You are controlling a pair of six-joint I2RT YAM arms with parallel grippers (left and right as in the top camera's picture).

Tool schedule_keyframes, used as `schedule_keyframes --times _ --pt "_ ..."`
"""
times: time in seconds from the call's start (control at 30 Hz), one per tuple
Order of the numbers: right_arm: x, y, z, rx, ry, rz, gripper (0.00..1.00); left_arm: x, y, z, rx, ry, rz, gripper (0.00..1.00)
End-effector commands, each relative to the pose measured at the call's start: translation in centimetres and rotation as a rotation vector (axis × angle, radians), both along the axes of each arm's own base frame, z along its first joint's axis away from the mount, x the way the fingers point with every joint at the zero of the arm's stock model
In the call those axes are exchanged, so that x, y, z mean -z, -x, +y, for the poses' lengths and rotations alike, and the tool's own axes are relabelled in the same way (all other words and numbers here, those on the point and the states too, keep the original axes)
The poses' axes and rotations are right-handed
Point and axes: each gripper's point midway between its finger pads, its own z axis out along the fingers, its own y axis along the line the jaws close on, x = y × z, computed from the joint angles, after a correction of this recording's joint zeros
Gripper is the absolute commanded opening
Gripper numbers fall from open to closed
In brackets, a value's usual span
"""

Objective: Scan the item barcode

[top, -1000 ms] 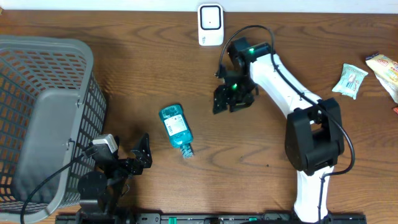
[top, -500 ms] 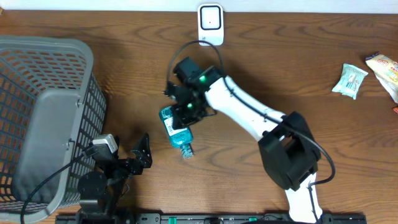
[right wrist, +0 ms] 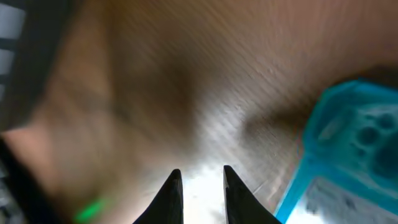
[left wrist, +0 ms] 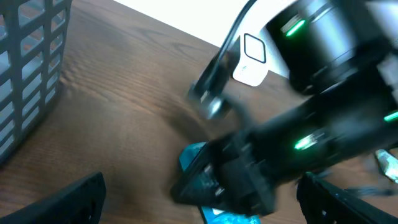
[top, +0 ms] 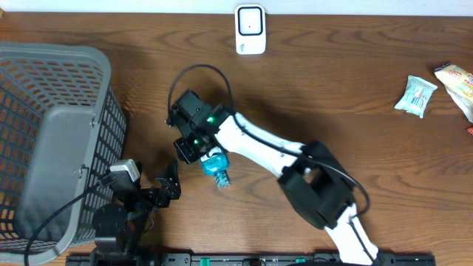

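Observation:
The item is a teal bottle [top: 214,164] lying on the wooden table with its clear cap [top: 222,179] pointing toward the front. My right gripper [top: 189,148] hangs low over the bottle's upper left end. In the right wrist view its fingers [right wrist: 176,193] are shut to a narrow slit with only bare wood between them [right wrist: 201,173]; the bottle [right wrist: 348,143] lies just to their right. The white barcode scanner [top: 250,29] stands at the back edge. My left gripper [top: 168,185] rests wide open at the front left, facing the bottle [left wrist: 194,152] and the right arm.
A large grey mesh basket [top: 52,133] fills the left side. Two snack packs [top: 417,96] [top: 458,81] lie at the far right. The right arm's white links stretch diagonally from the front right across the middle of the table.
The right arm swung left from near the scanner down to the bottle, and its fingers drew together. The bottle has not moved. The left arm stayed still.

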Motion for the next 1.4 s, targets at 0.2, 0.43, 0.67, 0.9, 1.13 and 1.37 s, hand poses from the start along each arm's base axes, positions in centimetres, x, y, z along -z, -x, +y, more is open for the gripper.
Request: schedule_keyframes --times 0.2,0.43,0.67,0.9,1.13,1.37 --pt "5.1 -6.4 -7.6 0.316 0.298 -0.103 0.01 -0.1 0.1 -0.3 0.012 0.016 0.001 0.98" --pt "5.3 -10.1 -15.5 0.580 0.428 -0.046 0.01 -0.1 0.1 -0.3 0.012 0.015 0.001 0.98" --pt "4.3 -11.3 -19.0 0.584 0.439 -0.010 0.01 -0.1 0.1 -0.3 0.012 0.015 0.000 0.98" --pt "2.0 -8.1 -18.8 0.454 0.410 0.108 0.05 -0.1 0.1 -0.3 0.012 0.015 0.001 0.98" --pt "1.6 -3.0 -20.2 0.412 0.586 0.208 0.01 -0.1 0.1 -0.3 0.012 0.016 0.001 0.98" --pt "-4.8 -4.5 -21.6 0.457 0.583 0.013 0.01 -0.1 0.1 -0.3 0.012 0.015 0.001 0.98"
